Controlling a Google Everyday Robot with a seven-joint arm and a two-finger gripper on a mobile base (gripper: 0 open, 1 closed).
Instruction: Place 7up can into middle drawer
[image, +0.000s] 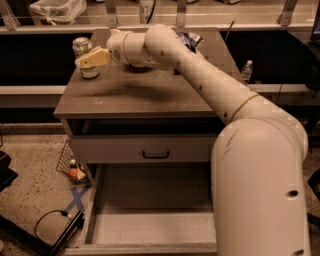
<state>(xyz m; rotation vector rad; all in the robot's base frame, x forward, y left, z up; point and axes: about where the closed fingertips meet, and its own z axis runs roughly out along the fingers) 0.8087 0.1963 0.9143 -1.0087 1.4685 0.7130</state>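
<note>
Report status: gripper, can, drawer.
Gripper at 7up can. Can upright on cabinet top, rear left corner. Middle drawer open below.
</note>
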